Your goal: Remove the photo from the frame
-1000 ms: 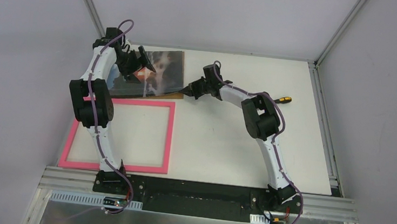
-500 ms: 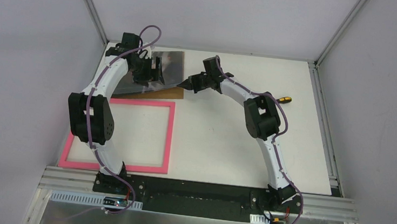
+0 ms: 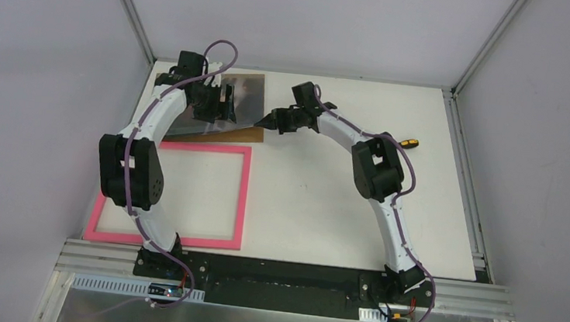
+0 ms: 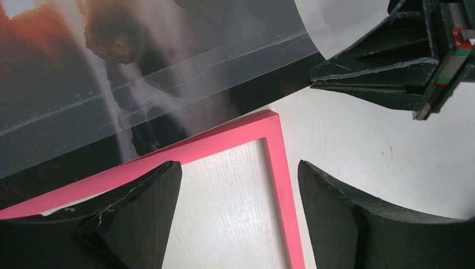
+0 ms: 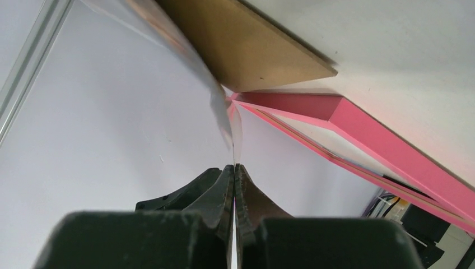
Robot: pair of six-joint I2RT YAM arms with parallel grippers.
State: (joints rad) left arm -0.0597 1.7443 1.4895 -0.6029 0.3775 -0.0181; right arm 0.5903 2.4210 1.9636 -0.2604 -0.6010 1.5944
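The photo point(image 3: 242, 95), a dark sunset print, lies at the back left on a brown backing board point(image 3: 244, 134). It fills the upper left of the left wrist view point(image 4: 112, 73). Its right corner is raised. My right gripper point(image 3: 267, 120) is shut on that corner point(image 5: 233, 167), and the photo point(image 5: 221, 109) curves up from the board point(image 5: 252, 56). My left gripper point(image 3: 228, 103) hovers open and empty above the photo; its midpoint point(image 4: 240, 218) lies over the pink frame's corner point(image 4: 273, 151). The empty frame point(image 3: 243, 196) lies flat in front of the board.
A yellow-and-black tool point(image 3: 408, 143) lies on the white table behind my right arm. The enclosure's metal posts and grey walls border the table. The frame's near edge point(image 3: 158, 239) lies close to my left arm's base.
My left arm has swung to the right, and its open gripper now sits above the photo's middle. My right gripper has moved slightly back, still pinching the photo's corner.
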